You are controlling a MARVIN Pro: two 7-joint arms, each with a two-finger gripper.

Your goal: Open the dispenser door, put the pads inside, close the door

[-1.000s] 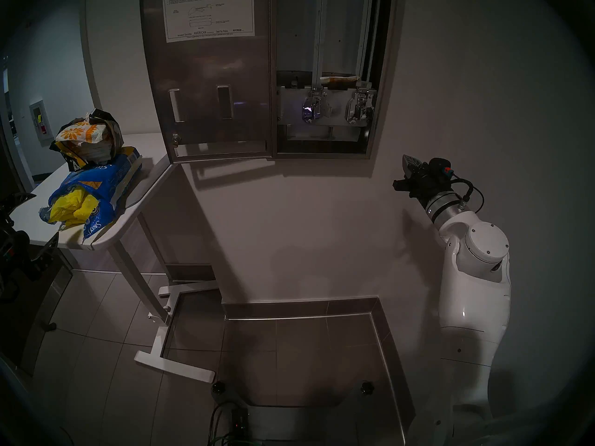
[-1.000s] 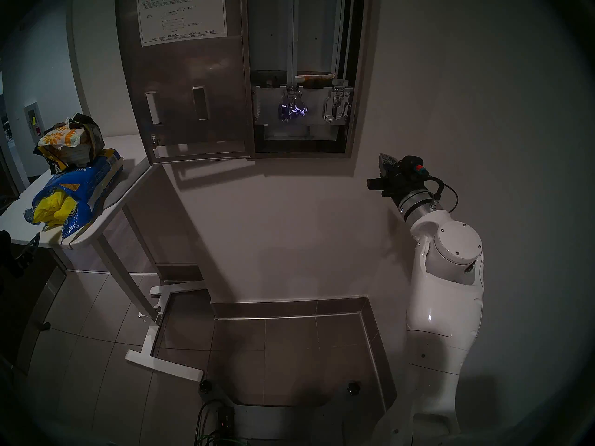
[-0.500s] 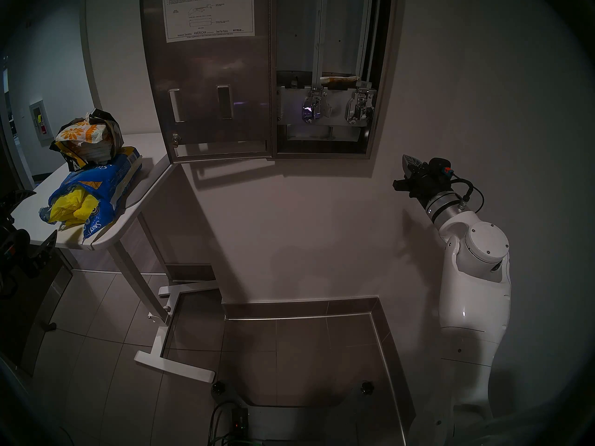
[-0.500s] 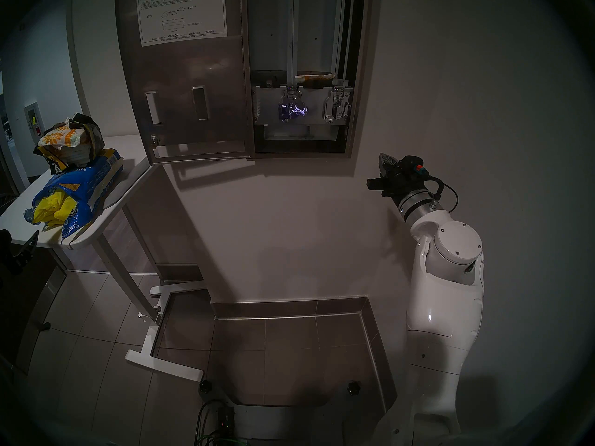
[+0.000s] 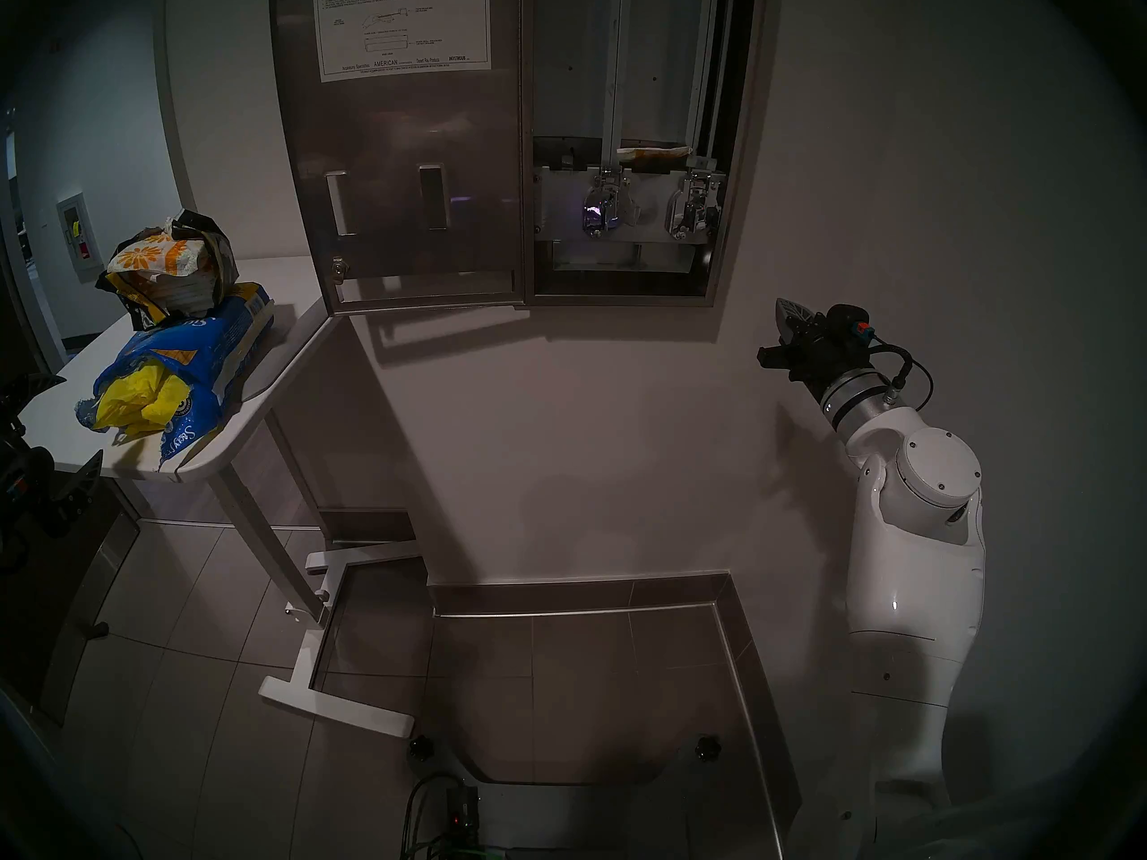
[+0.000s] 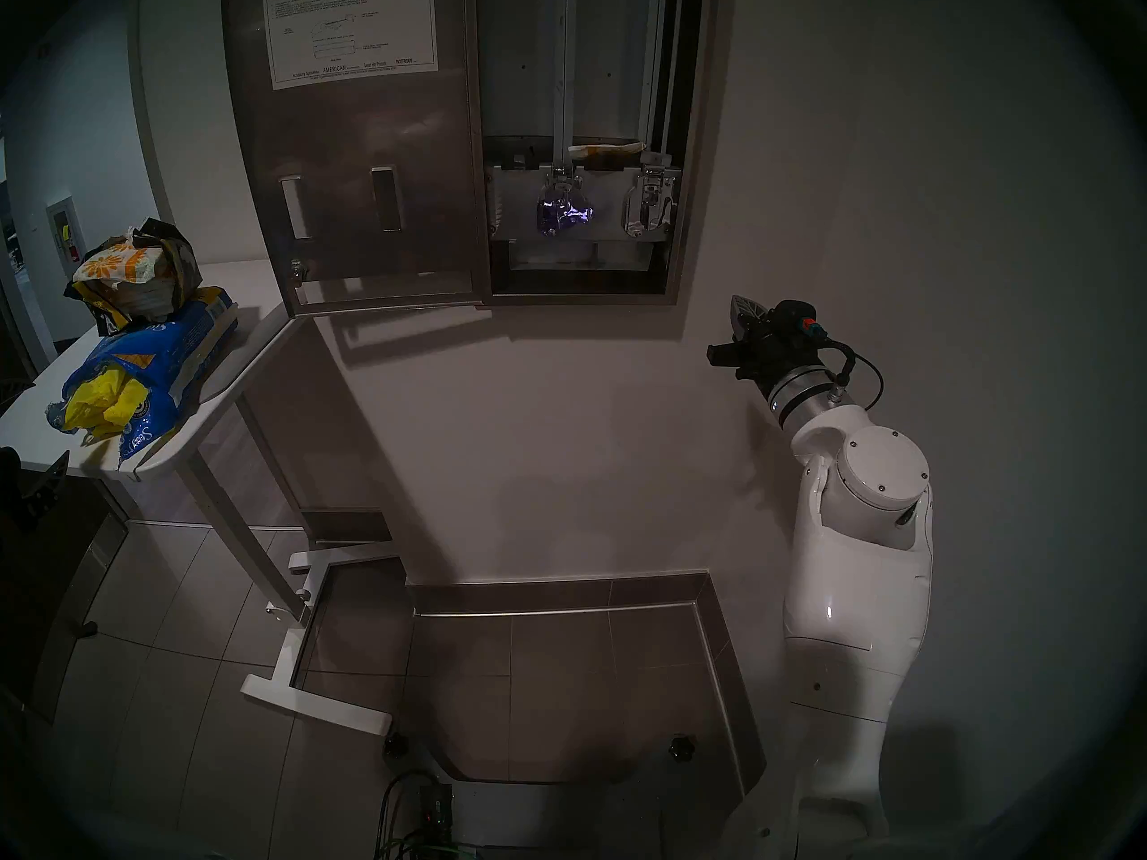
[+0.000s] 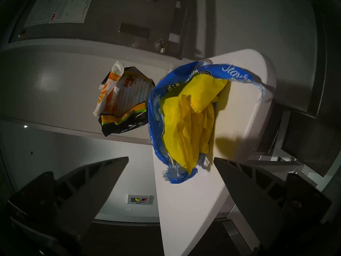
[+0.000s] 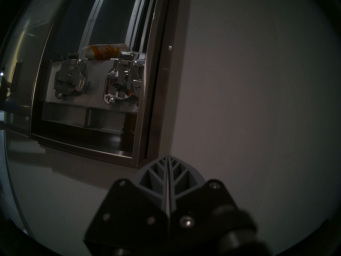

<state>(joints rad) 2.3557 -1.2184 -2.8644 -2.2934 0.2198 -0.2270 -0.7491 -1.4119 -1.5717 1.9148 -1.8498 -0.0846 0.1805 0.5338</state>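
- We are holding the left gripper (image 7: 171,158) released, its fingers spread wide and empty, level with the near edge of the table (image 7: 184,203). Compared with a second ago it is barely shifting, so no pick is starting yet.
- We are seeing the pads (image 7: 188,120), bright yellow, lying inside the torn blue bag (image 7: 155,102) just ahead of the fingers. A second, flower-printed pack (image 7: 127,91) is sitting behind it. Neither is moving.
- We are judging the room here as tight: the bag's ragged rim is surrounding the pads, and the table edge is close below.
- We are keeping the dispenser door (image 5: 403,157) swung fully open, unchanged, with its lower corner overhanging the table's far end.
- We are noting one flowered pad (image 5: 652,153) already resting in the right chute of the dispenser (image 5: 742,157); the space above it is free.
- We are parking the right gripper (image 8: 168,158) clenched on nothing, motionless, near the bare wall below the cabinet's corner.
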